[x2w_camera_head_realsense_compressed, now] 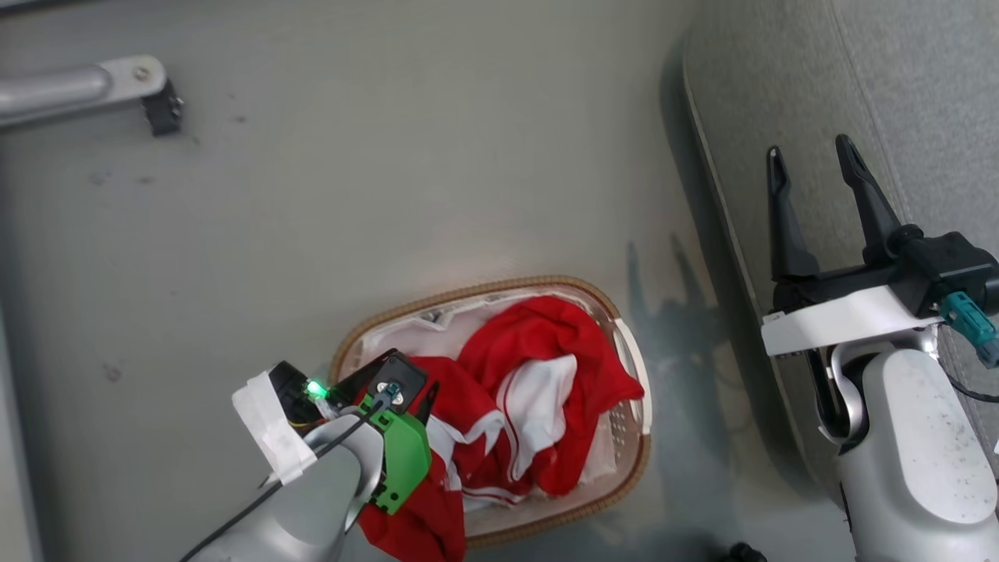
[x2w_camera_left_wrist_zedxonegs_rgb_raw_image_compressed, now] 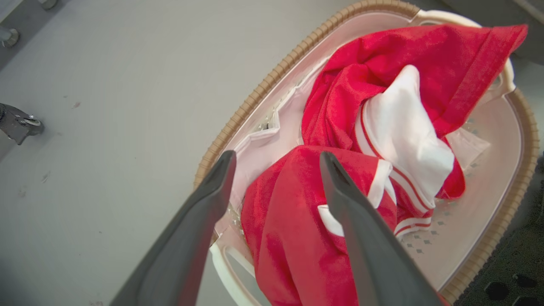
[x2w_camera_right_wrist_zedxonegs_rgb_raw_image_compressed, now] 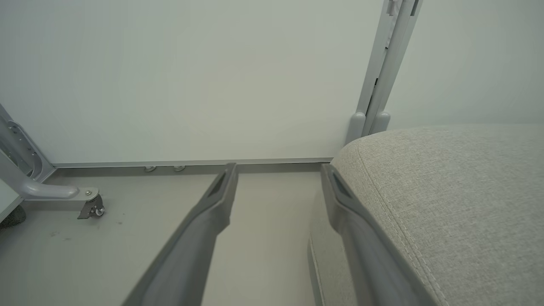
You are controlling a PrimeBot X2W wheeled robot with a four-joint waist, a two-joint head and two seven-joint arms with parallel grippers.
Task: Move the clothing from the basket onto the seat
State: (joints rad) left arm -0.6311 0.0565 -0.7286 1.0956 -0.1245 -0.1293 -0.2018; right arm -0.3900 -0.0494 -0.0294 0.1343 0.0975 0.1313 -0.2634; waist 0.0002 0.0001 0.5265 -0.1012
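Note:
The basket, white with a brown woven rim, stands on the floor and holds the clothing, crumpled red garments with white panels and stripes. One red fold hangs over the basket's near end. My left gripper is open just above that fold, fingers pointing down into the basket's near end; nothing is gripped. My right gripper is open and empty over the front edge of the seat, a grey woven sofa.
A metal frame leg with a caster stands on the grey floor to the far left. A pale wall panel and a metal post rise behind the sofa's end. Bare floor lies between basket and frame.

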